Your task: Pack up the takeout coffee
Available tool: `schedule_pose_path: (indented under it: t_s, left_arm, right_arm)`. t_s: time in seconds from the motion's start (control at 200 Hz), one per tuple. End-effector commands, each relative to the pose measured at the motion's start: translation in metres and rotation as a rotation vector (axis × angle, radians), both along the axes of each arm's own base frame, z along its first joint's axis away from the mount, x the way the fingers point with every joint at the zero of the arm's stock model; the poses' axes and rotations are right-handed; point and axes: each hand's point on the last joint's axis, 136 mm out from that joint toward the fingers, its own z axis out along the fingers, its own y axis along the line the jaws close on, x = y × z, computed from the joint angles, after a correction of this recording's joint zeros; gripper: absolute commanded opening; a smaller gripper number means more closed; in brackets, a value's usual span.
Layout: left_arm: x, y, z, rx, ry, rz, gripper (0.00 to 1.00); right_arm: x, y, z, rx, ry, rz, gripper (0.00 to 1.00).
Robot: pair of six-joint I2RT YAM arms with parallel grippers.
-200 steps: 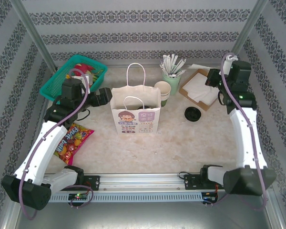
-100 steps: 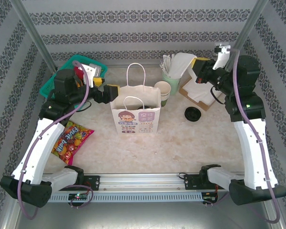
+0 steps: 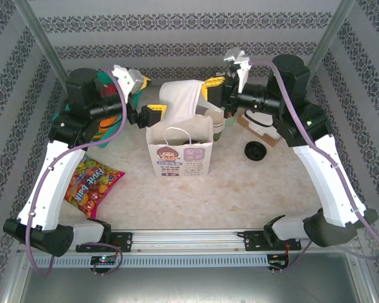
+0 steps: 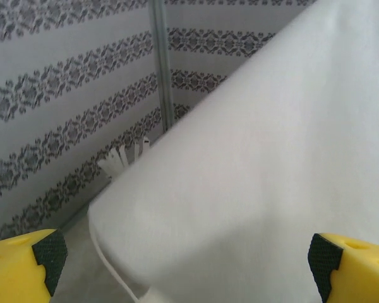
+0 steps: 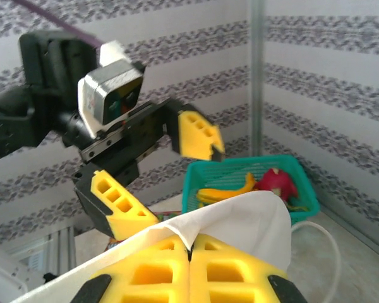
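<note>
White napkin [image 3: 180,98] was pinched in fully closed R gripper [image 5: 191,252] over paper bag [image 3: 180,154], L gripper [image 3: 149,95] gaped wide w/ nothing held, takeout coffee [image 3: 256,150] already sat in bag, napkin still outside, so packing not yet done.

White napkin [image 3: 180,98], teal basket [image 5: 224,173], black-lidded, seemingly dark green cup [image 3: 255,151].

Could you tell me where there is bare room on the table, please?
The widest bare patch of table lies between the paper bag, the candy packet and the near rail. A smaller gap separates bag and loose black lid. Behind the bag it is crowded: cup stack, left pincer, right pincer, napkin.
</note>
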Motion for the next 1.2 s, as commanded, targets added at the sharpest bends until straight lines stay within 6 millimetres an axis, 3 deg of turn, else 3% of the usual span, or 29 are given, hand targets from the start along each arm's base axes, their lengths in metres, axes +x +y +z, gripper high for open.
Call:
schedule_pose_path:
  t_s: [0.0, 0.12, 0.365, 0.42, 0.535, 0.639, 0.734, 0.854, 1.019, 1.034, 1.089, 1.194]
  left_arm:
    - [-0.022, -0.016, 0.008, 0.046, -0.083, -0.165, 1.00]
    - [-0.033, -0.028, 0.007, 0.080, -0.123, -0.267, 0.97]
    - [-0.033, -0.039, 0.002, 0.114, -0.123, -0.372, 0.86]
    - [-0.034, -0.041, 0.001, 0.113, -0.116, -0.397, 0.76]
    - [-0.031, -0.042, 0.001, 0.115, -0.118, -0.397, 0.41]
    - [-0.027, -0.040, 0.000, 0.129, -0.126, -0.368, 0.16]
    - [-0.021, -0.038, -0.003, 0.145, -0.127, -0.330, 0.00]
    - [-0.018, -0.036, -0.007, 0.156, -0.118, -0.305, 0.00]
    - [-0.018, -0.036, -0.006, 0.148, -0.112, -0.303, 0.00]
    - [-0.017, -0.037, -0.007, 0.148, -0.109, -0.303, 0.00]
    - [-0.017, -0.037, -0.007, 0.143, -0.106, -0.308, 0.00]
    - [-0.018, -0.038, -0.006, 0.138, -0.105, -0.319, 0.00]
  right_arm:
    - [-0.018, 0.016, 0.004, -0.006, -0.034, 0.143, 0.00]
    - [-0.024, 0.029, 0.003, -0.003, -0.028, 0.222, 0.00]
    - [-0.034, 0.041, 0.004, 0.012, -0.021, 0.349, 0.00]
    - [-0.033, 0.042, 0.003, 0.011, -0.019, 0.354, 0.00]
    - [-0.029, 0.042, 0.002, 0.007, -0.019, 0.334, 0.00]
    - [-0.009, 0.034, 0.004, -0.004, -0.022, 0.191, 0.00]
    - [0.008, 0.014, 0.007, -0.005, -0.016, 0.043, 0.37]
    - [0.011, -0.010, 0.002, -0.014, -0.038, -0.039, 0.68]
    - [-0.020, -0.001, -0.013, -0.066, -0.122, 0.092, 0.80]
    - [-0.019, 0.000, -0.014, -0.071, -0.127, 0.094, 0.80]
    - [-0.014, 0.004, -0.020, -0.094, -0.144, 0.087, 0.97]
    - [0.007, 0.009, -0.021, -0.128, -0.170, 0.030, 0.98]
